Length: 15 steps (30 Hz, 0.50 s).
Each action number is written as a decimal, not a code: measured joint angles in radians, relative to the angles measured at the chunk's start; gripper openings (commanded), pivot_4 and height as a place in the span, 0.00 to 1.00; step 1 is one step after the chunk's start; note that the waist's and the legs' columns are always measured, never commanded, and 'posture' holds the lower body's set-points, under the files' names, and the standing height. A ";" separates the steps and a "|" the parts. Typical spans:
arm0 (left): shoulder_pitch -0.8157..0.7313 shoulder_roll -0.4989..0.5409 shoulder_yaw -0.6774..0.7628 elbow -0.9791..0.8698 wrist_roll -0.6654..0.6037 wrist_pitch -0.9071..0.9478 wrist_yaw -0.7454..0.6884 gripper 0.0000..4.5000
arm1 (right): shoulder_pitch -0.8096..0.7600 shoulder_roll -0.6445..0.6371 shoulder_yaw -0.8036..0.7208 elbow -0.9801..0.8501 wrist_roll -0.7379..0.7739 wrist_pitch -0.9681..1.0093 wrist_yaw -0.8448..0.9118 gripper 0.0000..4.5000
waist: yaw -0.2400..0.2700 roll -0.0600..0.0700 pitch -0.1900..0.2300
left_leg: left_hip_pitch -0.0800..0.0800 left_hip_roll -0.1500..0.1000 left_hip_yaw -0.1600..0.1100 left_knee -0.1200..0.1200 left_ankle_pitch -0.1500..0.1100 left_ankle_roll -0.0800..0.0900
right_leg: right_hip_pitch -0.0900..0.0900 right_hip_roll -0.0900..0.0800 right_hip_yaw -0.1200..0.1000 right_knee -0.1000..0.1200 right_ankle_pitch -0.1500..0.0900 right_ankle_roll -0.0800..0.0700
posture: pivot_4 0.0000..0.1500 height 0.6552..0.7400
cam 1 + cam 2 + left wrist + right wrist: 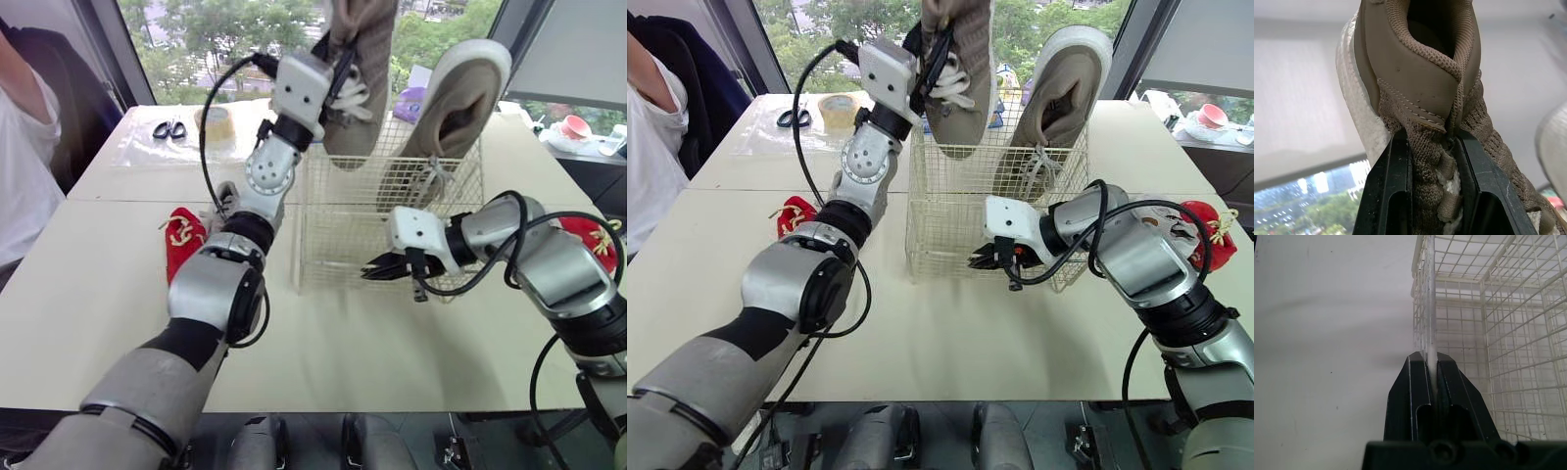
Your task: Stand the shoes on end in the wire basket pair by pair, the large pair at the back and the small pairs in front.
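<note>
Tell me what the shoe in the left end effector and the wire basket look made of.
The shoe in the left end effector: tan knit fabric upper, weave loops visible; smooth stitched heel panel, leather or synthetic; white pebbled sole, probably foam. The basket, pinched by the right end effector: thin wire grid, likely metal with a cream coating.

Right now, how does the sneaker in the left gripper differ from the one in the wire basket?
The held sneaker hangs above the wire basket, clamped at its tongue by the left gripper; the basket sneaker stands on end inside, ungripped. The held sneaker is over the back left, the basket sneaker at the back right. Both are tan with white soles.
</note>
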 measured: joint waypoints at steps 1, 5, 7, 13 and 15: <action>0.011 -0.004 0.005 -0.002 -0.010 0.007 -0.015 0.22 | -0.001 0.001 -0.005 0.000 0.003 0.001 -0.004 0.01 | 0.000 0.000 0.000 | 0.000 0.000 0.000 0.000 0.000 0.000 | 0.000 0.000 0.000 0.000 0.000 0.000 | 1.00 1.00; 0.054 -0.013 0.016 -0.035 -0.051 0.031 -0.096 0.67 | -0.009 0.008 -0.027 -0.001 0.024 0.012 -0.015 0.34 | 0.000 0.000 0.000 | 0.000 0.000 0.000 0.000 0.000 0.000 | 0.000 0.000 0.000 0.000 0.000 0.000 | 1.00 1.00; 0.081 -0.019 0.015 -0.056 -0.071 0.050 -0.134 0.91 | -0.016 0.008 -0.044 -0.011 0.038 0.018 -0.024 0.57 | 0.000 0.000 0.000 | 0.000 0.000 -0.001 0.000 0.000 0.000 | 0.001 0.000 0.000 0.000 0.000 0.000 | 1.00 1.00; 0.233 -0.041 0.015 -0.261 -0.158 0.124 -0.224 1.00 | 0.015 0.004 -0.109 -0.127 0.110 0.087 -0.062 0.99 | 0.000 0.000 0.000 | 0.001 0.001 -0.002 0.000 0.000 0.000 | 0.001 0.000 0.000 0.001 0.000 -0.001 | 1.00 1.00; 0.290 -0.041 0.013 -0.349 -0.179 0.173 -0.232 1.00 | 0.032 0.002 -0.131 -0.163 0.135 0.111 -0.075 0.99 | 0.000 0.000 0.000 | 0.001 0.001 -0.002 0.000 0.000 0.000 | 0.001 0.000 0.000 0.001 0.001 -0.001 | 1.00 1.00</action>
